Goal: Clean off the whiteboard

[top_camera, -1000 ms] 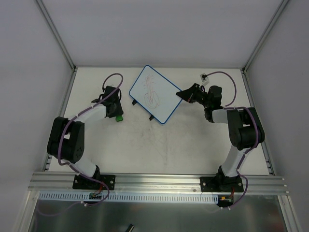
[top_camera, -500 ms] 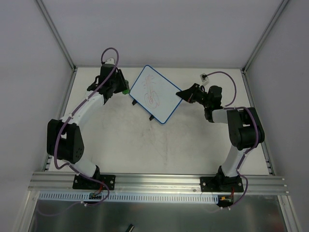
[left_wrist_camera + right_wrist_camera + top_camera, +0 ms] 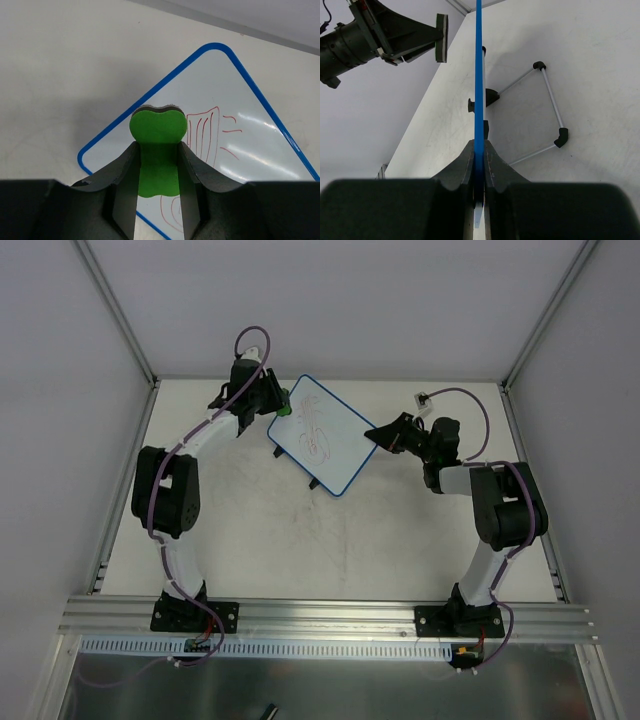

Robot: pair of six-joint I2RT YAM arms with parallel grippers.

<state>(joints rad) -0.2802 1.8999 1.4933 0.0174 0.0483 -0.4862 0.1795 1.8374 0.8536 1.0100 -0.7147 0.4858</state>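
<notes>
Whiteboard (image 3: 322, 435) inside right pincer (image 3: 479, 150) (tilted, seemingly)

The left gripper (image 3: 276, 403), earlier well left of the whiteboard (image 3: 340, 455), now sits at its far-left corner; its green eraser (image 3: 285, 410) overlaps the board's edge; the left arm (image 3: 200, 440) stretches farther out.

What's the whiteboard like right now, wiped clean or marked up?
Marked up. Red scribbles show on the whiteboard, with the green eraser held in the left gripper close by.

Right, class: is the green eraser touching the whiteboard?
Apart. The right wrist view, edge-on to the whiteboard, shows a clear gap between it and the green eraser in the left hand.
</notes>
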